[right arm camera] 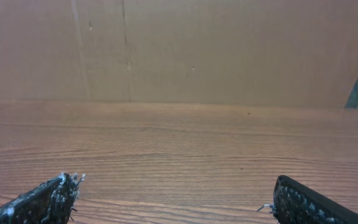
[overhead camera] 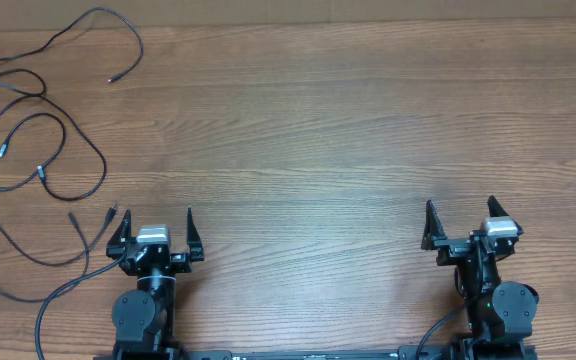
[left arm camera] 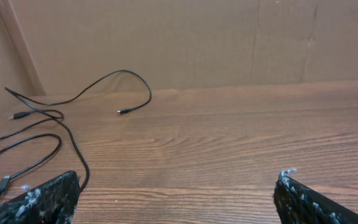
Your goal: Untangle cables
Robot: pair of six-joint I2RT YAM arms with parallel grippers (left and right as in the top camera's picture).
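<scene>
Here the cables [overhead camera: 100, 162] lie in loose, overlapping loops at the far left of the wooden bench [overhead camera: 318, 130], just ahead of the left arm and well apart from the right one. The left fingers [overhead camera: 192, 235] are spread wide and hold nothing, near the bench's front edge. The right fingers [overhead camera: 430, 225] are likewise spread wide and empty over bare wood.

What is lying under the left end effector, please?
Between the open fingers of the left end effector, bare wooden table shows; the cables lie to its left. The table under the arm is hidden.
</scene>
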